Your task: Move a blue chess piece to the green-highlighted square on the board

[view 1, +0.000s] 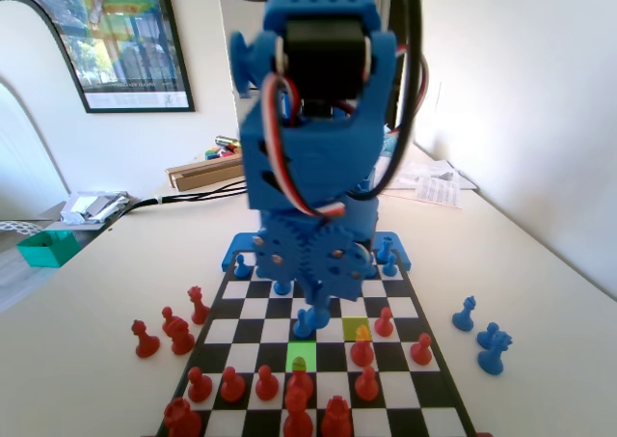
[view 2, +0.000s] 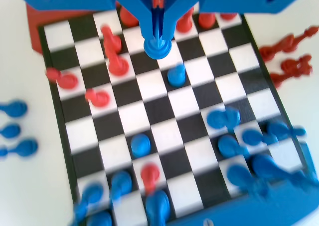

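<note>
The table [view 1: 87, 292] is carrying the board [view 2: 149, 121], and the blue arm is leaning out over it from the far end in the fixed view. On the board, the green-highlighted square [view 1: 302, 356] is lying just in front of and below the claw [view 1: 310, 319] in the fixed view, with a yellower square to its right. Red pieces are standing in front of the claw there, and a red pawn's head is overlapping the green square's near edge.

In the wrist view the claw [view 2: 157, 36] is hanging from the top edge with its jaws drawn narrow and closed on the blue chess piece [view 2: 157, 47]. The pawn is standing upright between them, its long axis running vertically, its flared base pointing down at the board. Whether the base is touching the board cannot be told. Another blue pawn [view 2: 176, 75] is standing just below and right of the claw in the wrist view. No readable writing is showing on any piece.
</note>
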You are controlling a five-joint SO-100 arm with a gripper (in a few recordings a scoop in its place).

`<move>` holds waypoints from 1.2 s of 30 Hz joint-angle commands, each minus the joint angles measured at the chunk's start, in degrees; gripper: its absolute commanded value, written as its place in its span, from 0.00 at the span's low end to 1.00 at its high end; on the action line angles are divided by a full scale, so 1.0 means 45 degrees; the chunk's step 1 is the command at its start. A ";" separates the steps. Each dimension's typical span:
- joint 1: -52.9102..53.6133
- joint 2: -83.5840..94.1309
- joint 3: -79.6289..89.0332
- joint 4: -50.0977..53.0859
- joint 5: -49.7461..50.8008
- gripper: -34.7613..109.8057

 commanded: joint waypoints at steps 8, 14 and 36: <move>0.0586 -0.1172 -0.2969 0.0430 0.0000 0.25; 0.0645 -0.1797 -0.2695 0.0000 -0.0059 0.25; 0.0742 -0.2109 -0.0781 -0.1387 -0.0508 0.25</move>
